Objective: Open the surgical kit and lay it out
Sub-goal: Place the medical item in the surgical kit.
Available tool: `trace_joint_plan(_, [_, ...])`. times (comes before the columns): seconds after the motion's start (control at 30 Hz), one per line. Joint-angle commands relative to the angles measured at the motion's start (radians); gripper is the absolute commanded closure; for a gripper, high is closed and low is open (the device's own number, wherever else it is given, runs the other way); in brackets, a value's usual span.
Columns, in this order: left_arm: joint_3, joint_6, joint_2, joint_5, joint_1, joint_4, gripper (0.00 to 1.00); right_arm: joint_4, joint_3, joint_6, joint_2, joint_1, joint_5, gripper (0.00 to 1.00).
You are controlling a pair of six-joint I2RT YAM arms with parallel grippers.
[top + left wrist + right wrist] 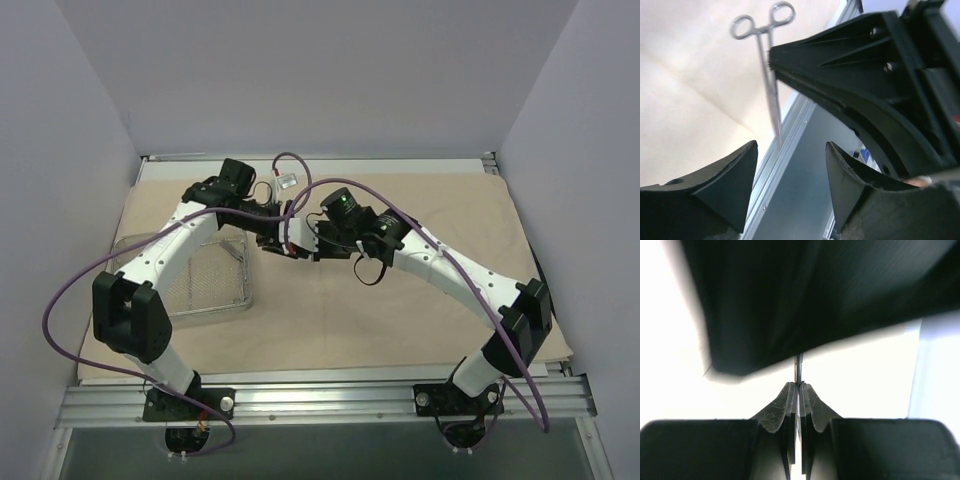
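Surgical kit: cloth lies spread open over the bench, mesh tray at its left. Above it, the right tool is clamped on a ring-handled instrument. The left tool stands apart around its tip. Laying instruments out looks mostly undone.

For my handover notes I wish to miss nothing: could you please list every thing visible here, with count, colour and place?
cloth wrap: one, beige, spread flat beneath everything
wire-mesh tray: one, silver, on the cloth, left side
ring-handled forceps: one, silver, in the air, clamped by the right pincer
cables: two, purple, looping along the arms
arms: two, white and black, left arm and right arm meeting above the cloth
left pincer: one, black, open, near the forceps tip
right pincer: one, black, shut on the forceps
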Motion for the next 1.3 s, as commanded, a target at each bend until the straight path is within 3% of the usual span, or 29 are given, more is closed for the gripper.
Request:
trace_joint_plan(0.0, [-0.017, -0.032, -0.084, 0.013, 0.085, 0.119, 0.34, -0.030, -0.042, 0.041, -0.048, -0.032, 0.033, 1.00])
trace_joint_plan(0.17, [-0.041, -0.040, -0.116, -0.020, 0.188, 0.151, 0.33, -0.026, -0.091, 0.099, -0.080, -0.070, 0.004, 1.00])
trace_joint_plan(0.4, [-0.052, -0.058, -0.158, -0.273, 0.271, 0.111, 0.33, -0.021, -0.197, 0.251, -0.122, -0.257, -0.157, 1.00])
trace_joint_plan(0.7, [-0.031, -0.109, -0.123, -0.284, 0.294, 0.110, 0.34, -0.075, -0.278, 0.339, -0.176, -0.587, -0.332, 1.00])
trace_joint_plan(0.83, [-0.037, -0.118, -0.109, -0.264, 0.305, 0.110, 0.35, -0.087, -0.318, 0.340, -0.153, -0.654, -0.316, 1.00])
trace_joint_plan(1.03, [-0.038, -0.101, -0.095, -0.237, 0.328, 0.102, 0.34, -0.066, -0.395, 0.363, -0.108, -0.762, -0.427, 1.00])
trace_joint_plan(1.27, [-0.058, -0.098, -0.077, -0.204, 0.375, 0.108, 0.35, -0.079, -0.360, 0.342, 0.036, -0.820, -0.457, 1.00])
